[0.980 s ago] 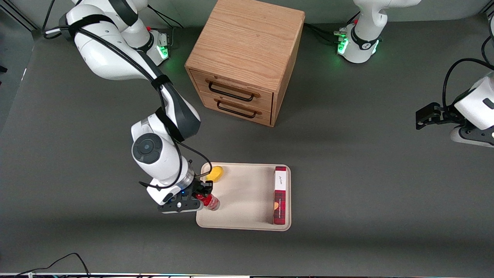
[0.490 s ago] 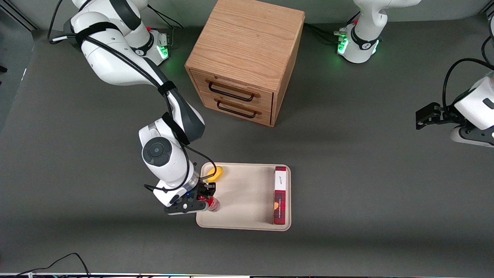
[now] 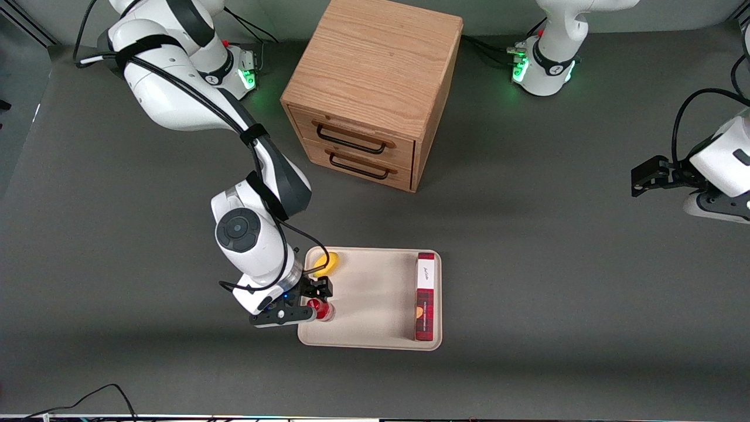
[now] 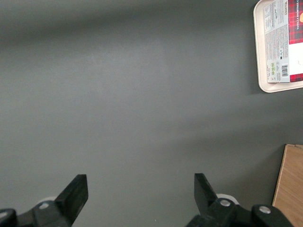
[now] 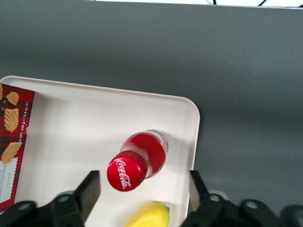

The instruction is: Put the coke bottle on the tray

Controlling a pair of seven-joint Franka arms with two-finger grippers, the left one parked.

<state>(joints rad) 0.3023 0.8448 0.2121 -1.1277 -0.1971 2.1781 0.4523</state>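
Note:
The coke bottle point(image 3: 321, 309) stands upright on the tray point(image 3: 375, 305), near the tray's corner toward the working arm's end and nearer to the front camera. The right wrist view shows its red cap with white lettering point(image 5: 125, 172) and the tray's beige floor point(image 5: 94, 123). My right gripper point(image 3: 316, 300) is just above the bottle. Its fingers are spread wide on either side of the cap point(image 5: 143, 183) without touching it. The tray's corner also shows in the left wrist view point(image 4: 259, 71).
A yellow fruit-like object point(image 3: 327, 264) lies on the tray beside the bottle, farther from the front camera. A long red plaid box point(image 3: 426, 296) lies along the tray's edge toward the parked arm. A wooden two-drawer cabinet point(image 3: 375, 88) stands farther back.
The arm carried the bottle a little further over the tray, then the fingers opened and let it go. The bottle went from tilted in the grip to standing upright.

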